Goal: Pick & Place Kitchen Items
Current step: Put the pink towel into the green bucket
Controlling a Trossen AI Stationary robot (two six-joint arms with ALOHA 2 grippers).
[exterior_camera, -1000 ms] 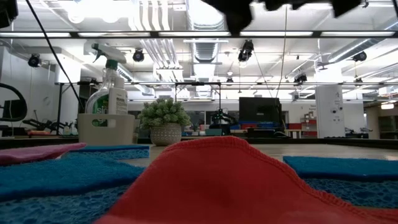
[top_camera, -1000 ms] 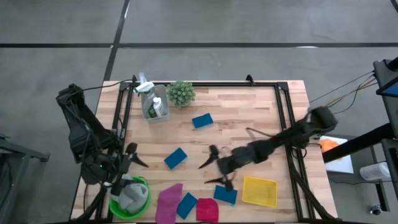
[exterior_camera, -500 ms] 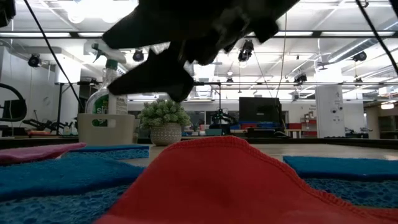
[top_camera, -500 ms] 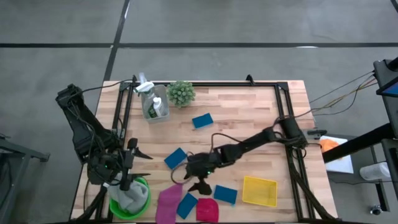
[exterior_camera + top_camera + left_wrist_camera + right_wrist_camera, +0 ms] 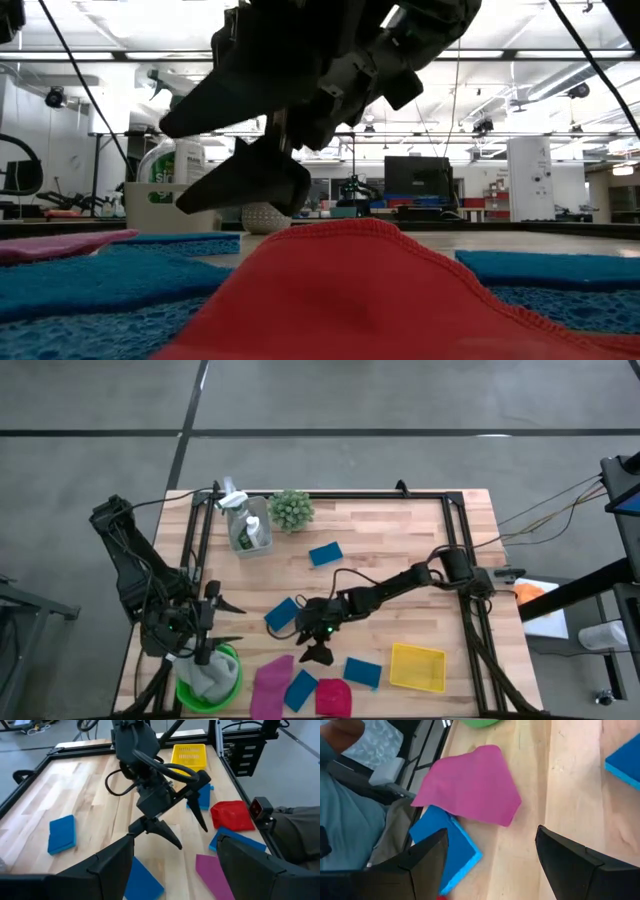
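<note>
1. High view: right gripper (image 5: 312,632) reaches across the table (image 5: 400,540) with its fingers spread, nothing held, above bare wood near the front edge.
2. Pink cloth (image 5: 270,682) lies flat at the front edge, long axis running front to back, just beside the right gripper, not touching.
3. Blue sponge (image 5: 283,613) sits tilted just behind that gripper.
4. Left gripper (image 5: 222,622) is released, hanging over the front-left corner beside the green bowl (image 5: 207,678).

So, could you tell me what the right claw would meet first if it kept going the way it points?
Probably the pink cloth: the open right claw points at it over bare wood, though depth is uncertain.
</note>
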